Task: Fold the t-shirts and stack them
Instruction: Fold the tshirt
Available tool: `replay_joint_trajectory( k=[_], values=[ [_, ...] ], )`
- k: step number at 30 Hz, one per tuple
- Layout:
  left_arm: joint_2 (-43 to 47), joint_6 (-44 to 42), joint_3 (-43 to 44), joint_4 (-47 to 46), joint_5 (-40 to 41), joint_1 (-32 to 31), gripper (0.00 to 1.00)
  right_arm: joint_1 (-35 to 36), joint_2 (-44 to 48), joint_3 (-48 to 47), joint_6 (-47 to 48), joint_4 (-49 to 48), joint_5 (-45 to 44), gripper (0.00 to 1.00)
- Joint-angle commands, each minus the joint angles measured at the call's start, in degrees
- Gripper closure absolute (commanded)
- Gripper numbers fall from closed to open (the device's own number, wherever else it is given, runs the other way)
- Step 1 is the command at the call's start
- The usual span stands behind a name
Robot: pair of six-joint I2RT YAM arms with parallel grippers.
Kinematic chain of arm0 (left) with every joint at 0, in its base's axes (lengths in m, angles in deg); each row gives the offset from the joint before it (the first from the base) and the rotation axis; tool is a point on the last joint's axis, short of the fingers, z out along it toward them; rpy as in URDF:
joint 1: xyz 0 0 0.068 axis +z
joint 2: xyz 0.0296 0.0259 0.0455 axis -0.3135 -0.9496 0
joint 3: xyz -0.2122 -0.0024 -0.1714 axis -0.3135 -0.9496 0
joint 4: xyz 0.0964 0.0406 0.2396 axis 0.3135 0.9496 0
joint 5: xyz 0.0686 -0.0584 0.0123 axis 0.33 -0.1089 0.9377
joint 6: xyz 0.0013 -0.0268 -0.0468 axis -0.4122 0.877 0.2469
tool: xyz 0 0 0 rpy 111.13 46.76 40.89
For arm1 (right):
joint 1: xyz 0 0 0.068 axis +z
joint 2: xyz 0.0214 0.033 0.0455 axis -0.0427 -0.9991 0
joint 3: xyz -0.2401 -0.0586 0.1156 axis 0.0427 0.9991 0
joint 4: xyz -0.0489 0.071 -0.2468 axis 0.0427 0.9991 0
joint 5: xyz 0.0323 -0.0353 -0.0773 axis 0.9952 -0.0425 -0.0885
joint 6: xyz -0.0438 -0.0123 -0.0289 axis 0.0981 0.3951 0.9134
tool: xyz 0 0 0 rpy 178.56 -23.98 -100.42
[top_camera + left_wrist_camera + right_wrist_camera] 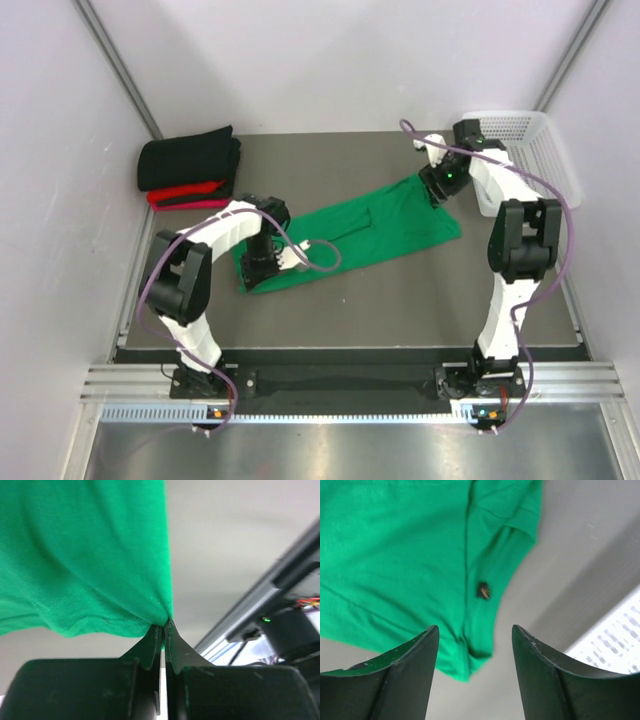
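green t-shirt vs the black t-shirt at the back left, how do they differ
The bright green cloth t-shirt lies spread out; the black cloth t-shirt is folded. Green rests on the grey table; black tops a folded red t-shirt. The left gripper pinches green's edge; nothing touches black. Both are plain soft cloth.

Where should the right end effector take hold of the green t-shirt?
The green t-shirt lies flat, its other end pinched by the left end effector. Bring the open right end effector straight down and pinch the hem corner just below it.
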Motion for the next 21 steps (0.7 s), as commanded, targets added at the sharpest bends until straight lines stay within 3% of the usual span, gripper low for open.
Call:
replay_joint_trajectory(
  k=[1,10,21],
  values=[
    [3.9,2.1,-0.6,9.3,-4.4,-2.0,1.0,2.3,-3.1,-3.7,-2.5,0.0,-2.6,0.38],
    [6.4,6.2,-4.1,9.6,-7.2,-7.0,1.0,3.2,-10.6,-11.3,-4.1,-2.6,-4.0,0.35],
    [2.2,8.1,-1.9,11.0,-8.7,-14.0,1.0,3.9,-21.2,-24.6,-6.5,-4.8,-2.7,0.3]
  ],
)
